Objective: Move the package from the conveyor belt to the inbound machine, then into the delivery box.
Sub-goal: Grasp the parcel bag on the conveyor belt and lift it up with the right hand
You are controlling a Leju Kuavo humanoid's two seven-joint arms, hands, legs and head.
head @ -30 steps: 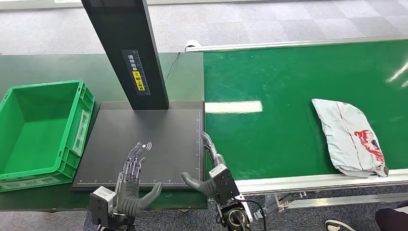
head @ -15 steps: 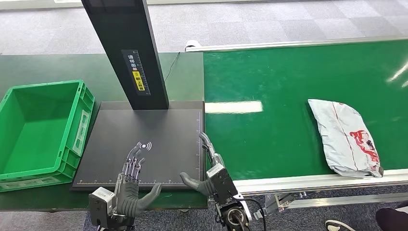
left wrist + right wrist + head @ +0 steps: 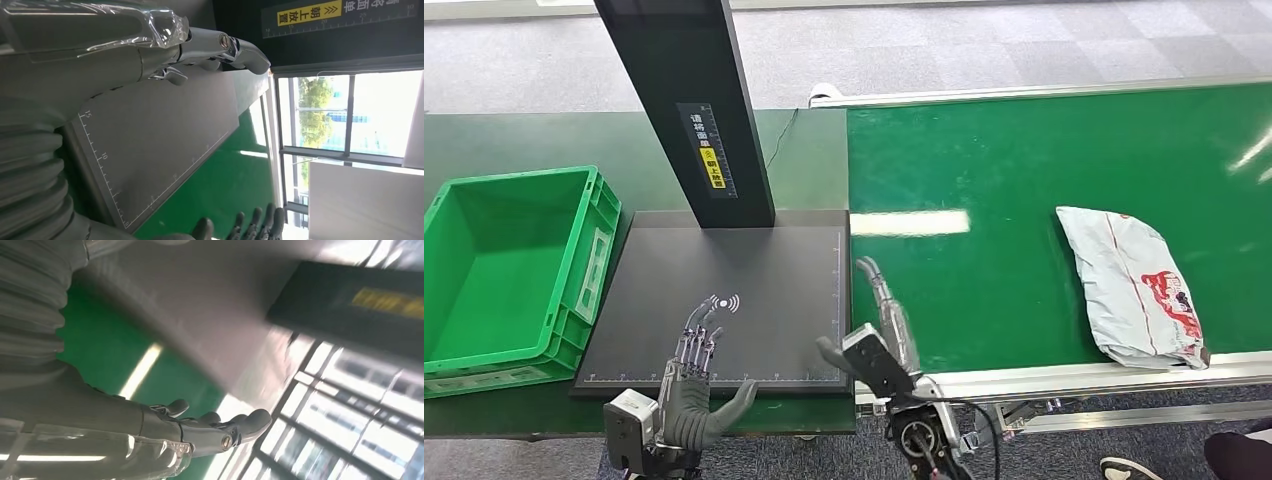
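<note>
A white-grey plastic package [image 3: 1135,285] with red print lies on the green conveyor belt [image 3: 1004,190], near its front rail at the right. My right hand [image 3: 879,320] is raised over the belt's left end beside the black inbound machine plate [image 3: 744,275], far left of the package, fingers stretched and holding nothing; the right wrist view shows its fingers [image 3: 220,427] extended. My left hand [image 3: 696,375] hovers over the plate's front edge, fingers spread and empty, with its fingers [image 3: 220,47] straight in the left wrist view. The green delivery box [image 3: 509,265] stands to the left.
The machine's black post [image 3: 689,110] rises from the plate's back edge. A dark green table [image 3: 524,140] carries the box and the plate. The belt's metal front rail [image 3: 1084,378] runs along the near side. A person's shoe [image 3: 1129,468] is at the bottom right.
The package has drifted left along the belt. My right hand has lifted and swung forward over the belt's left end. The left hand has hardly moved.
</note>
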